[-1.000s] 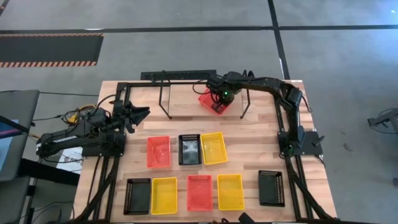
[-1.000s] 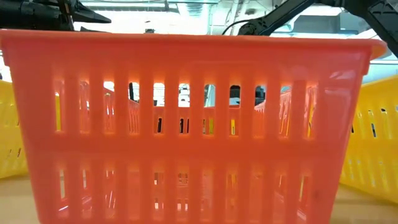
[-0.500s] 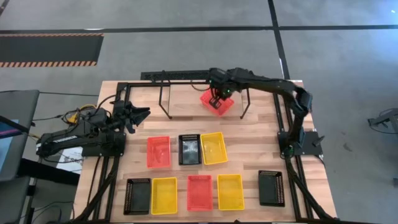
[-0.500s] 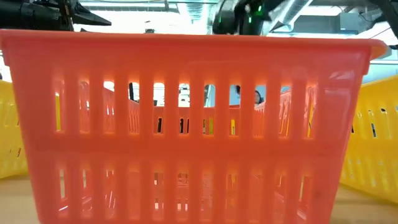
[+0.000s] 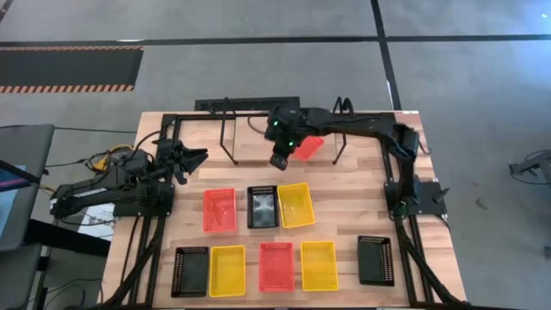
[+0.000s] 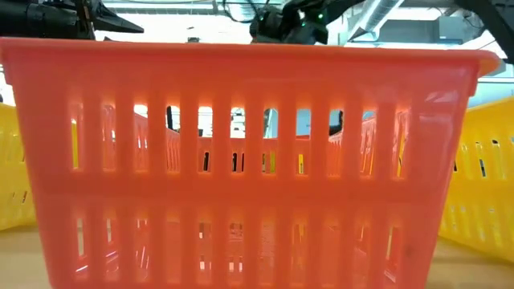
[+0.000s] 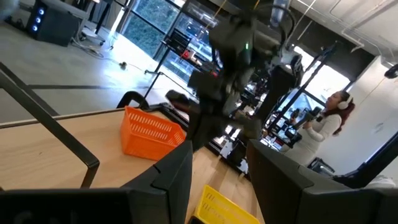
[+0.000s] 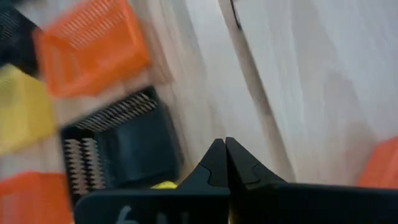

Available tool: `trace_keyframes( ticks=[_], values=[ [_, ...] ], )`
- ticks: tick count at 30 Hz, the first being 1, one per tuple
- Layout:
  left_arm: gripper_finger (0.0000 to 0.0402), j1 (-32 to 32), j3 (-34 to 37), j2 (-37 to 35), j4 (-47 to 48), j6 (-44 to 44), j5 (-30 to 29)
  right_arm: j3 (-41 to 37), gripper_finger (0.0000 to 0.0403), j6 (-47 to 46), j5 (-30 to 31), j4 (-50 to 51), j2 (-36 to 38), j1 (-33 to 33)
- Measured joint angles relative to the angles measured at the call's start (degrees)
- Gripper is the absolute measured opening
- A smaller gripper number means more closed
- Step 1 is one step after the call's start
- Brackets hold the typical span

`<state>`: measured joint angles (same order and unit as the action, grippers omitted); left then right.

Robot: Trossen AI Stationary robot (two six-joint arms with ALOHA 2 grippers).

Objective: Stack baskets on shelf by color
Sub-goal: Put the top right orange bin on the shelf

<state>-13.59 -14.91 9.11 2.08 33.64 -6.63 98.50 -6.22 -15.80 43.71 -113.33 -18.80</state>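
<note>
A red basket [image 5: 310, 146] sits within the black rod shelf [image 5: 228, 138], near its right upright; in the left wrist view this basket [image 7: 152, 132] rests bottom-down on the wood. My right gripper [image 5: 277, 162] hangs shut and empty to the basket's left, slanting down; its wrist view shows the shut fingertips [image 8: 225, 149] over bare wood beside a black basket [image 8: 118, 146]. My left gripper [image 5: 195, 158] waits open and level at the table's left. Two rows of baskets lie nearer: red [image 5: 219, 209], black [image 5: 262, 207], yellow [image 5: 295, 204], then several more along the near edge.
The near row holds a black basket [image 5: 189, 271], a yellow [image 5: 227, 270], a red [image 5: 275, 266], a yellow [image 5: 318, 264] and a black [image 5: 375, 260]. The red one [image 6: 249, 160] fills the low view. A person [image 7: 326, 118] sits beyond the table. Bare wood lies under the shelf's left half.
My right gripper has left the spot over the red basket, risen, and swung toward the table's left and a little nearer, turning as it went; its fingers stay shut. The red basket remains at the shelf's right end.
</note>
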Motion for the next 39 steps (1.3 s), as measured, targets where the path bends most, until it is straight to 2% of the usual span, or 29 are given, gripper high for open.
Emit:
trace_keyframes(
  ticks=[8,17,39],
  values=[
    [0.0140,0.03,0.01,0.01,-0.01,0.18,0.00,0.02,0.0000,4.76,13.88,0.20,-4.13,-0.74],
    [0.0140,0.00,0.01,0.01,-0.01,0.27,0.00,0.02,0.0000,8.32,22.31,-0.43,-3.84,-3.30],
    [0.0140,0.01,0.01,0.00,-0.03,0.25,0.00,0.04,0.0000,8.17,28.24,-0.84,-3.81,-12.13]
  ],
)
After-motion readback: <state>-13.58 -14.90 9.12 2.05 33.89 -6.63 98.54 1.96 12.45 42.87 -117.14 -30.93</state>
